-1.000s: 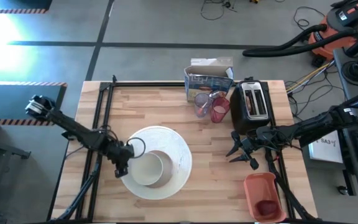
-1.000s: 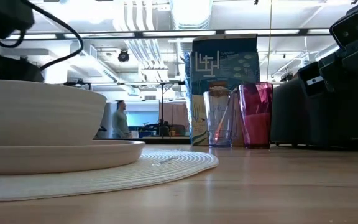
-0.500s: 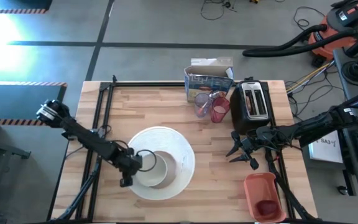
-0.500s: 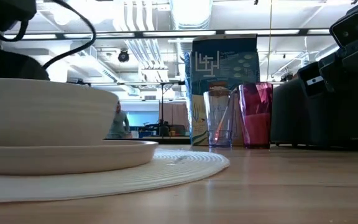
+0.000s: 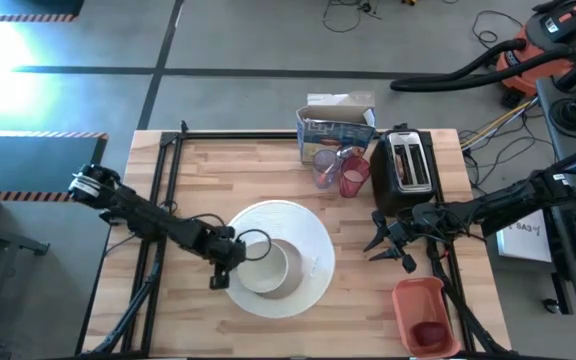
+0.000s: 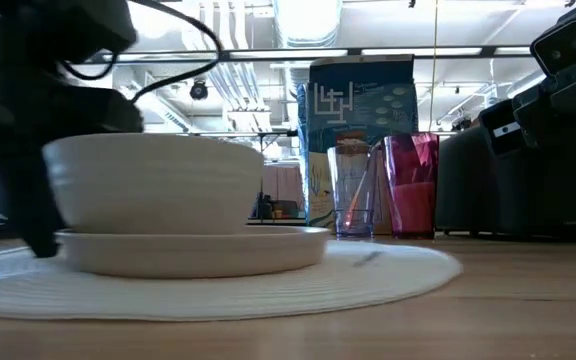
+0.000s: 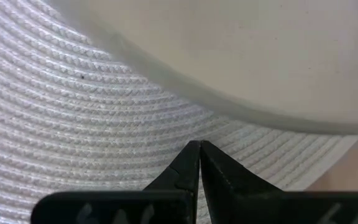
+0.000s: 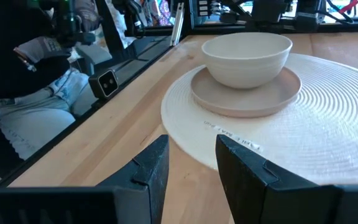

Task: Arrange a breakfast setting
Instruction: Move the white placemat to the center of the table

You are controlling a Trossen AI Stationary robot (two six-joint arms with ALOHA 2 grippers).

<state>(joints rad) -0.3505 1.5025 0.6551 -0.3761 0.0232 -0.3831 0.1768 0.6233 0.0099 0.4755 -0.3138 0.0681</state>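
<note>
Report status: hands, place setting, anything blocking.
Left hand shut on the placemat edge beside the plate. Right hand open, idle by the toaster. Bowl sits on the plate, on the mat. Nothing blocking.

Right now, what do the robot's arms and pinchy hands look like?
Both arms are thin, dark and jointed. The left arm has a silvery round part near its base and a looping black cable by the left gripper. The right gripper has two black, pointed fingers with blocky ends.
</note>
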